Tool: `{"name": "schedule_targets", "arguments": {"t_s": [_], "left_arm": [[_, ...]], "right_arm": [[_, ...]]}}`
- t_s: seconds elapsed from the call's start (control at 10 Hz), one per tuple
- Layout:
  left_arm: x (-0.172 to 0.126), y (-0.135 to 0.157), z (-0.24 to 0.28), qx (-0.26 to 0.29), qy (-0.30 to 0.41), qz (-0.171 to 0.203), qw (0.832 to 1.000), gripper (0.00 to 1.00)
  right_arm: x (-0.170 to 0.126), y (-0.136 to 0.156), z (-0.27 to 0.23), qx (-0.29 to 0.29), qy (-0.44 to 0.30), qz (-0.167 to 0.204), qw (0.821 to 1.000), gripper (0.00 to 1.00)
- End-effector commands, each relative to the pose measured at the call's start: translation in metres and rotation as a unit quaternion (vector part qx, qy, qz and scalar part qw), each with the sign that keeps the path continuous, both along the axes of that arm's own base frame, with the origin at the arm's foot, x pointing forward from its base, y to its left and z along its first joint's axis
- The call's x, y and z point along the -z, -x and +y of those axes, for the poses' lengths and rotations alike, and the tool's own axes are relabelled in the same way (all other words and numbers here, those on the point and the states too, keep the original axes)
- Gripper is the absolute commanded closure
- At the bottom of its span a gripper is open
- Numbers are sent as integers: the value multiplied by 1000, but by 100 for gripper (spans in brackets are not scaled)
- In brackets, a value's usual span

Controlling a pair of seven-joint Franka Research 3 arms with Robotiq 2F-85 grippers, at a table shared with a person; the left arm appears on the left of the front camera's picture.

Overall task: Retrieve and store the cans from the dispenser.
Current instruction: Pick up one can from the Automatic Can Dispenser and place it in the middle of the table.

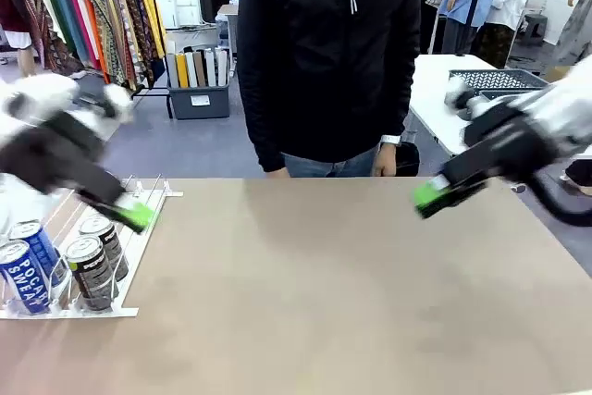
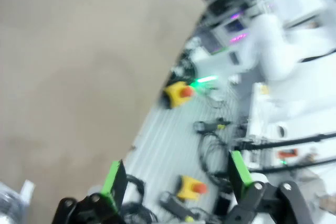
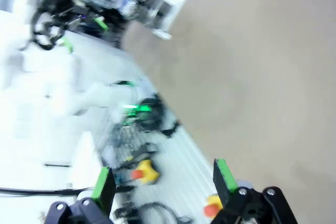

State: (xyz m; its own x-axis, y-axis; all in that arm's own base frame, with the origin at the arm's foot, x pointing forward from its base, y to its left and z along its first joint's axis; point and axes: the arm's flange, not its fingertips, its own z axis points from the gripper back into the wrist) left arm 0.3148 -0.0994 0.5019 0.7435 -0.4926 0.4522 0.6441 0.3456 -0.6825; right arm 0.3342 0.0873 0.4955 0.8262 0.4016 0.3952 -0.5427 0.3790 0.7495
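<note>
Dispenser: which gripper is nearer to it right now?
Left. The left gripper hangs over the dispenser, at its far rails, close by the cans. The right gripper is far across the table, above its right side.

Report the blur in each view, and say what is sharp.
Front view: the left pincer and right pincer are streaked by motion blur, while the cans and table are crisp. Left wrist view: soft throughout, the table surface included. Right wrist view: equally smeared.

The tan table (image 1: 333,284) carries the white-and-clear railed dispenser (image 1: 92,313), which lies on the table's left side with its stopper end towards the table's near edge.
</note>
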Motion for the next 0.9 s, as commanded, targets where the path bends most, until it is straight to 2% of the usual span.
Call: {"name": "schedule_targets", "arguments": {"t_s": [0.0,0.1,0.2,0.5,0.6,0.7,0.8], "left_arm": [[-29,10,106,-85,94,58,990,0],[-29,20,169,-160,162,65,971,0],[-19,36,214,-211,201,69,954,0],[25,69,311,-320,275,100,901,0],[39,75,332,-347,294,107,884,0],[44,79,339,-375,295,110,872,0],[47,74,338,-406,254,114,871,0]], "right_arm": [[-23,15,-74,73,-71,47,994,0],[-26,28,-122,120,-113,46,985,0],[-22,40,-164,170,-140,48,974,0],[8,67,-258,288,-215,64,931,0],[22,69,-276,315,-232,68,918,0],[32,69,-280,325,-236,74,913,0],[36,65,-272,343,-197,61,916,0]]}}
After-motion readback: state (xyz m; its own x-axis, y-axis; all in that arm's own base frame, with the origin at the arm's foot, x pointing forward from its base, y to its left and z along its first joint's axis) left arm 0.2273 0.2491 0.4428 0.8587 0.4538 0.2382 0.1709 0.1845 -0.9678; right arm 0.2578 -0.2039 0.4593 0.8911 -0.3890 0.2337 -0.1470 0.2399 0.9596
